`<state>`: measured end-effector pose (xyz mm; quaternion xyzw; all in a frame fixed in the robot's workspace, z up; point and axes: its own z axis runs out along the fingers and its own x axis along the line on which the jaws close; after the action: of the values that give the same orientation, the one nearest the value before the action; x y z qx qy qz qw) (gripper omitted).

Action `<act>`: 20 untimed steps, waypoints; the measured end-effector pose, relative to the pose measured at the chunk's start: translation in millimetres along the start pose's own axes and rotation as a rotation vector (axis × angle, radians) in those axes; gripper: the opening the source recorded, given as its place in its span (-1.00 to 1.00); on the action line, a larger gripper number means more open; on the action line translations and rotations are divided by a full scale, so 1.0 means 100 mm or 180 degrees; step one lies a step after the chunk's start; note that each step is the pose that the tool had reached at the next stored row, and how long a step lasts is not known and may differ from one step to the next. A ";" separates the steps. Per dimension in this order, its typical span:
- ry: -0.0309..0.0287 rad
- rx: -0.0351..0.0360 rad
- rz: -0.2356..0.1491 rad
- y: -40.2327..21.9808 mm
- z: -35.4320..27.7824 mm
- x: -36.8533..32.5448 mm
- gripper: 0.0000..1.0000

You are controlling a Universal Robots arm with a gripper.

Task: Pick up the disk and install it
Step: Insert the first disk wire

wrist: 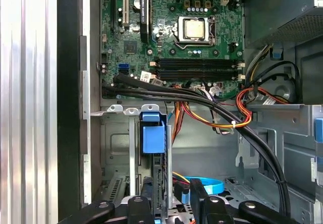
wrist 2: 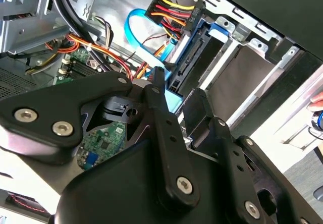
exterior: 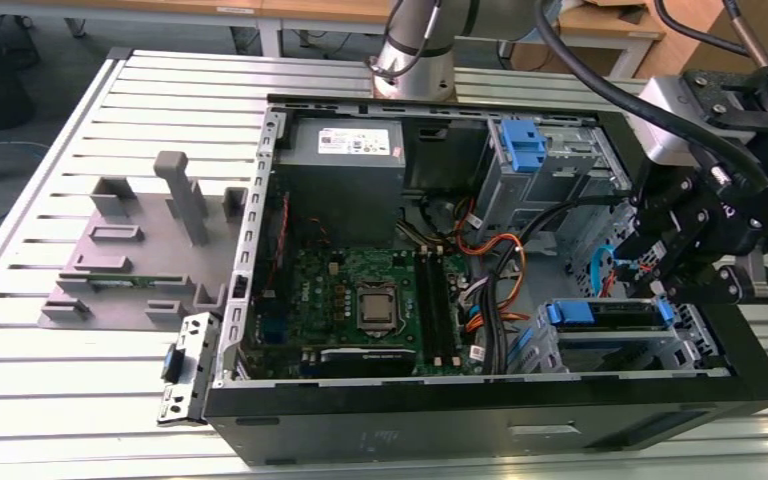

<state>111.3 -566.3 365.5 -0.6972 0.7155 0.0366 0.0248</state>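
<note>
- If you start with the exterior view, the open computer case (exterior: 491, 430) lies on a slatted metal table (exterior: 37, 400). The gripper (exterior: 664, 290) hangs over the drive cage at roughly 4 o'clock of the case.
- Same view: the disk (exterior: 611, 315) sits in that cage with its blue rails showing, just beneath the fingers. The power supply (exterior: 344, 140) is at 11 o'clock and a bare blue bracket (exterior: 524, 145) at 1 o'clock. The motherboard (exterior: 357, 290) is around the middle, and a grey fixture (exterior: 131, 250) sits outside the case at 9 o'clock.
- Second wrist view: the gripper (wrist 2: 177, 85) has its fingers spread apart, not clamped on anything. The disk (wrist 2: 199, 52) is just past the tips. A plug (wrist 2: 169, 9) with yellow, red and black wires sits against the disk's end, and a light blue cable (wrist 2: 136, 27) loops beside it.
- First wrist view: the gripper (wrist: 171, 186) straddles the disk (wrist: 153, 138), which stands on edge in the cage. One finger is just beside it, with a visible gap on the other side. The motherboard (wrist: 171, 27) lies beyond the cage.
</note>
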 end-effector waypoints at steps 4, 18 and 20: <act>-0.0001 -0.0002 0.0000 -0.035 0.030 -0.023 -0.15; 0.0005 -0.0003 0.0000 -0.070 0.110 0.020 -0.15; 0.0005 -0.0003 0.0000 -0.070 0.110 0.020 -0.15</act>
<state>118.0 -567.6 354.2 -0.6973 0.7155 0.0364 0.0239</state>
